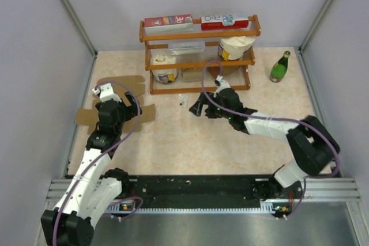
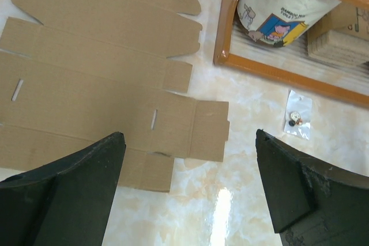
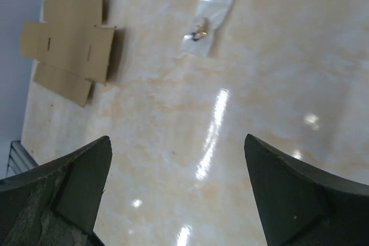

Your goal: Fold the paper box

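Flat brown die-cut cardboard paper box: one. Orange-brown wooden rack: one, three tiers. Red-and-white printed cartons: two. White printed pouches: two. Green glass bottle: one. Small clear plastic bag: one. Black end effectors: two, namely left end effector and right end effector, two fingers each.

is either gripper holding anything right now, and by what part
Nothing is held. The left gripper and the right gripper are both open and empty; the paper box lies flat and unfolded.
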Motion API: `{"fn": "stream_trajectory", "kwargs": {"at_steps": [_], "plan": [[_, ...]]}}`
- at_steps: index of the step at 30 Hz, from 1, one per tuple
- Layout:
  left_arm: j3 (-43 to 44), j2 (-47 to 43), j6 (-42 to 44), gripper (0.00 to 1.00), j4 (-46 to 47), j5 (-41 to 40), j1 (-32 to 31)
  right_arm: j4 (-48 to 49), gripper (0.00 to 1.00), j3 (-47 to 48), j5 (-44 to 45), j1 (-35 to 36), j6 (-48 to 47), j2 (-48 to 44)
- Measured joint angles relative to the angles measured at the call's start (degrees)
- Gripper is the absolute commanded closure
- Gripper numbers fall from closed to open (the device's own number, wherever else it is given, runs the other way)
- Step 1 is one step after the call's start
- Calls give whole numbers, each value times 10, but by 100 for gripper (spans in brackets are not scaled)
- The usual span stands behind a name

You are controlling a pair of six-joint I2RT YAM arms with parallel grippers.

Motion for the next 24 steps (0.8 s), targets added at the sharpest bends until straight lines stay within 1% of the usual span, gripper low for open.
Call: {"fn": "stream_trajectory", "kwargs": {"at_steps": [4,9,13,16,20,24], "plan": [[10,-1,0,2,-23,15,0,49,12,81,-32,57,31,123],[11,-8,0,3,-45,28,0,88,12,178,-80,91,58,252],[11,-11,0,3,-57,36,0,96,14,231,-104,102,77,315],[12,-13,0,3,-67,42,0,85,20,291,-112,107,84,357],[13,-17,0,3,-76,42,0,61,27,360,-110,117,98,392],[16,-26,0,4,-80,42,0,49,32,389,-105,125,116,409]]}}
